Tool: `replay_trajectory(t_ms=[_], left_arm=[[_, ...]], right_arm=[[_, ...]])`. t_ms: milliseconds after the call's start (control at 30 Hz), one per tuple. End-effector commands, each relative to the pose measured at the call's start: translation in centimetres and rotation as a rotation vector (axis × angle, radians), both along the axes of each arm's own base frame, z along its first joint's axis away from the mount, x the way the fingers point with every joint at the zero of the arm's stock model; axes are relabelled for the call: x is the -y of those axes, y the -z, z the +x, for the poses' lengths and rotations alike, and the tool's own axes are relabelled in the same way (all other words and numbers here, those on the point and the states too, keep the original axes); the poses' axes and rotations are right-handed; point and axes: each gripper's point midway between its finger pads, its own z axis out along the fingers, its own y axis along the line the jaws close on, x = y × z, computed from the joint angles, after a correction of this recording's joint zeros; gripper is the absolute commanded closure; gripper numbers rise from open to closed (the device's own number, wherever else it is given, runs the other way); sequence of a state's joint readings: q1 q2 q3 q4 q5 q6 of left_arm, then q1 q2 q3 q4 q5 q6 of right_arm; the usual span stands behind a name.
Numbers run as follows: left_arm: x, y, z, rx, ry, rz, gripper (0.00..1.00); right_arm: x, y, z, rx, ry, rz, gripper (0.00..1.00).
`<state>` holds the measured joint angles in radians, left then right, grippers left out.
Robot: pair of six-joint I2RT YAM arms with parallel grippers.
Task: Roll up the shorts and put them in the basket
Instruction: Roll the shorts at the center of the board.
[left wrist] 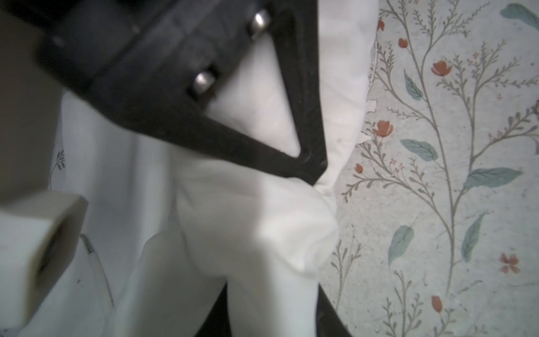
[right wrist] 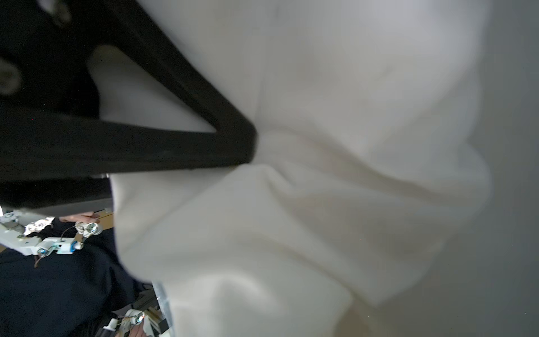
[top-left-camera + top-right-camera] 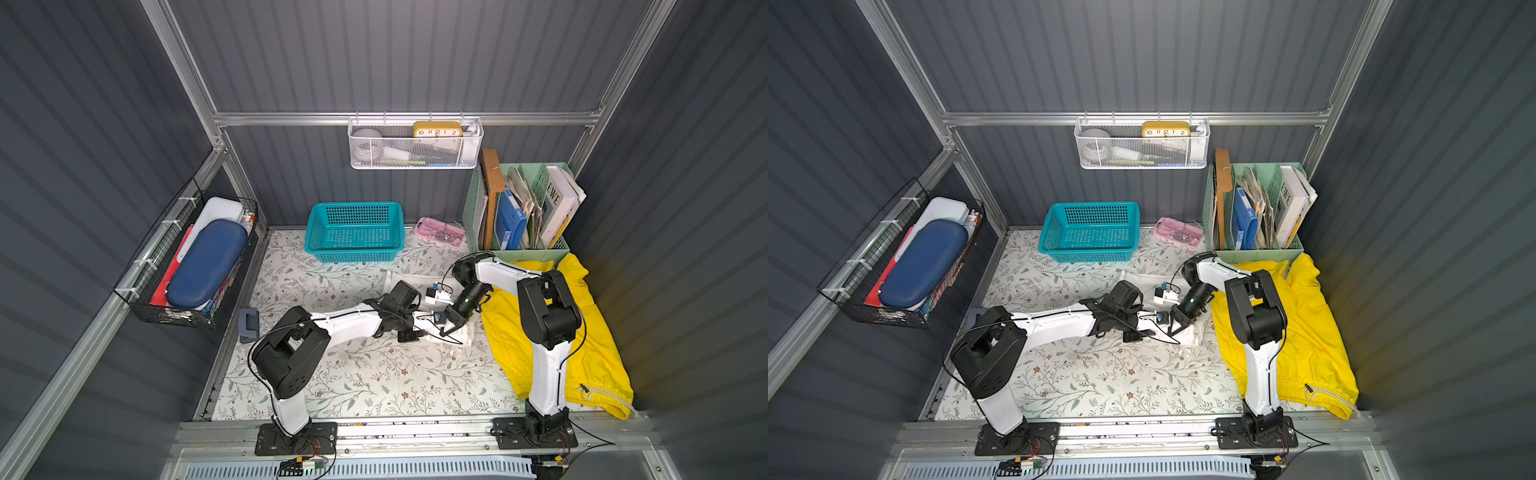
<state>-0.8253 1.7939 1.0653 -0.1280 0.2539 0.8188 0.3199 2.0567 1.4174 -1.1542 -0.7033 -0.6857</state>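
The white shorts (image 3: pixel 462 332) (image 3: pixel 1192 333) lie partly bunched in the middle of the flowered table, with a flat part (image 3: pixel 400 277) reaching toward the back. In the left wrist view my left gripper (image 1: pixel 271 315) is closing on a thick fold of the white shorts (image 1: pixel 256 221), which fills the gap between its black fingers. My right gripper (image 3: pixel 448 326) (image 3: pixel 1177 324) meets it from the right, its finger (image 1: pixel 309 137) tip pinching the gathered cloth. White cloth (image 2: pixel 320 189) fills most of the right wrist view, with that gripper's black finger in sight at the upper left. The yellow shorts (image 3: pixel 590 332) (image 3: pixel 1312 332) lie spread on the right under the right arm.
A teal basket (image 3: pixel 353 230) and a pink case (image 3: pixel 440 232) stand at the back. A green file organiser (image 3: pixel 519 208) is at the back right. A grey hole punch (image 3: pixel 248 324) lies at the left edge. A wire basket (image 3: pixel 187 266) hangs on the left wall.
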Motion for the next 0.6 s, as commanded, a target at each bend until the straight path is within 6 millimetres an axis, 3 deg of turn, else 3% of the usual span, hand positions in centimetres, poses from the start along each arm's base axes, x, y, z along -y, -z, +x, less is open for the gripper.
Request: replay_trajectory(t_ms=[0,167,400,567], left_arm=[[0.1,0.8,-1.4,-0.079,0.032,0.02,0.76],[0.0,1.2,-2.0,-0.126,0.031,0.038,0.82],[-0.3,0.9,-2.3,-0.221,0.014,0.048,0.85],[-1.3,0.2,-1.9,-0.298,-0.017,0.043,0.85]], right_arm=[[0.1,-0.9,1.9,0.129,0.036,0.014,0.77],[0.3,-1.7,3.0,0.232,0.064,0.038,0.56],[2.6,-2.6,5.6,0.491,0.145,-0.018,0.53],[5.0,-5.1,8.0,0.695,0.257,-0.049,0.51]])
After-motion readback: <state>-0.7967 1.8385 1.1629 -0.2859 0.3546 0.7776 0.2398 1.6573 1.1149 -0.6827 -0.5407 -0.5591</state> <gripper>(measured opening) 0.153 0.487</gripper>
